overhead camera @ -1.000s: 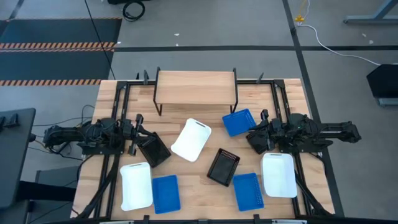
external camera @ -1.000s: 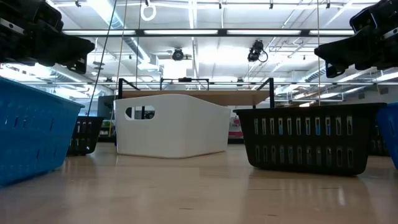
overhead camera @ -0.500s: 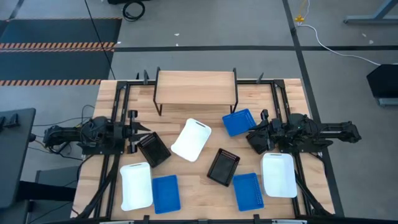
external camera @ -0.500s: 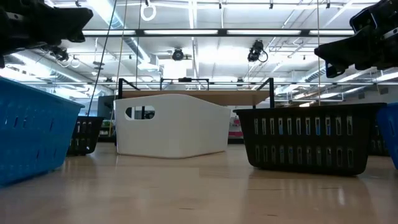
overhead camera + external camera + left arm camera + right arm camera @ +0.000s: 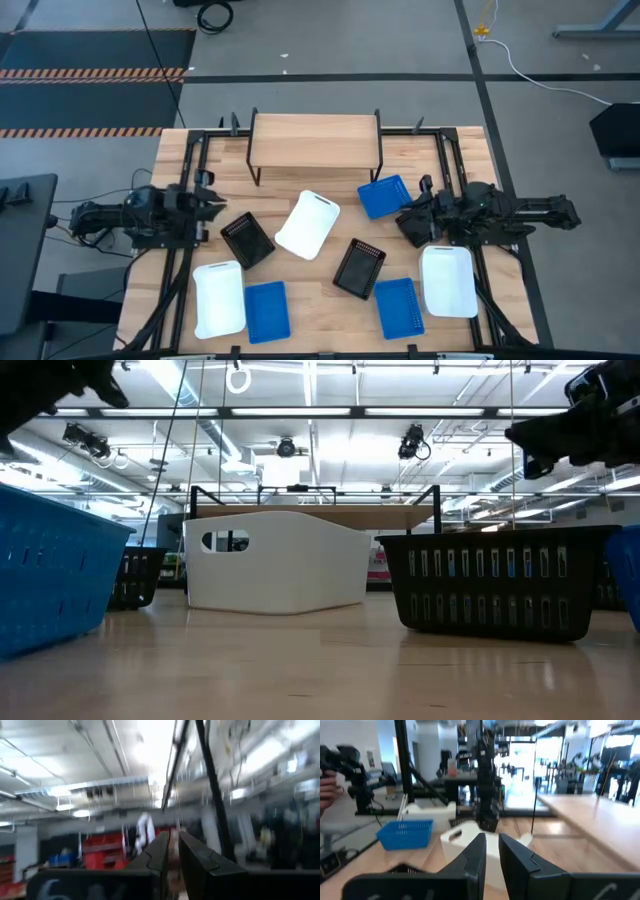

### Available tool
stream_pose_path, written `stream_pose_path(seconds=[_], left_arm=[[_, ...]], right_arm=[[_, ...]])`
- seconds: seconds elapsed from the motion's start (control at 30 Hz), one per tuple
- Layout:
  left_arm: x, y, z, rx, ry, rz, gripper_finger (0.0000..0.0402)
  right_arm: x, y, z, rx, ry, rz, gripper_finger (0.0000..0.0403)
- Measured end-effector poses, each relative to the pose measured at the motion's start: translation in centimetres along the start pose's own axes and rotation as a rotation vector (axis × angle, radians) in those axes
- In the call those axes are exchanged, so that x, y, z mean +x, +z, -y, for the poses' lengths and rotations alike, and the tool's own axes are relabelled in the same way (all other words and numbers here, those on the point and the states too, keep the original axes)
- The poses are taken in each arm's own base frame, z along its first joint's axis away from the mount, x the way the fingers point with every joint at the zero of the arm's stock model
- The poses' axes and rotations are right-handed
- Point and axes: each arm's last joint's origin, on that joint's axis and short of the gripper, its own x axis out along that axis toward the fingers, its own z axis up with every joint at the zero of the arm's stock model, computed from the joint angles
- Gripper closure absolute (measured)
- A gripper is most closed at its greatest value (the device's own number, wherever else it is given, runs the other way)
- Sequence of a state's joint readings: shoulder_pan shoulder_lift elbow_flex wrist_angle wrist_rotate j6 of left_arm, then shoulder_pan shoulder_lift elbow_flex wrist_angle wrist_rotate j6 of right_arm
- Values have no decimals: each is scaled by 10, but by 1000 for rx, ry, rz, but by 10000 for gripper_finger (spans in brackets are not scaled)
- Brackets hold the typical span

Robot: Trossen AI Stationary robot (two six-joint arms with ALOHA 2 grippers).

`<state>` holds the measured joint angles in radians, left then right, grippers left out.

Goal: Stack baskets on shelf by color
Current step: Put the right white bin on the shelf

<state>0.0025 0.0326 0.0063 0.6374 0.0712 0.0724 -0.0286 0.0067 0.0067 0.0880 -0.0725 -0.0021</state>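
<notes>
The left arm is held up high along the left edge of the surface (image 5: 320, 300), its left gripper (image 5: 212, 201) pointing toward the middle and hanging clear of the black basket (image 5: 246, 240) just in front of it. In the left wrist view its jaws stand nearly together with only a thin slit between them, holding nothing, and they aim up at ceiling lights, so the wrist is tilted upward. The right arm mirrors it along the right edge, folded and level, with the right gripper (image 5: 410, 218) between the tilted blue basket (image 5: 385, 196) and the white basket (image 5: 447, 280) at the right. The right wrist view shows those jaws also close together with a narrow gap, empty, looking level across the surface toward a white basket (image 5: 308, 224) in the middle. The shelf (image 5: 316, 141) stands at the far edge of the surface with nothing on its plank. All baskets rest on the surface in front of it: a second black basket (image 5: 359, 268) right of centre, a blue basket (image 5: 399, 307) near the front right, and a white basket (image 5: 219, 298) touching a blue basket (image 5: 266, 311) at the front left. In the low view both grippers hang high above the surface at the upper corners.
</notes>
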Motion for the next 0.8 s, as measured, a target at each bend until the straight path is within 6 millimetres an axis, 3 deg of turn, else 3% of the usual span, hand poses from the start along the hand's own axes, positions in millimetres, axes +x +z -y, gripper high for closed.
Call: stream_pose_path(seconds=[0.13, 0.3, 0.47, 0.67, 0.8], left_arm=[[-1, 11, -1, -110, 24, 115, 345], [-2, 17, -3, -131, 56, 175, 351], [-2, 17, -4, -134, 97, 180, 353], [-2, 15, -6, -135, 167, 163, 356], [-3, 16, -9, -61, 286, 158, 354]], right_arm=[[-1, 12, 0, 24, 2, 125, 343], [-4, 26, 0, 167, 25, 270, 343], [-6, 34, 0, 154, 32, 363, 343], [-8, 38, 0, 136, 25, 399, 343], [-8, 40, 4, 105, -104, 375, 342]])
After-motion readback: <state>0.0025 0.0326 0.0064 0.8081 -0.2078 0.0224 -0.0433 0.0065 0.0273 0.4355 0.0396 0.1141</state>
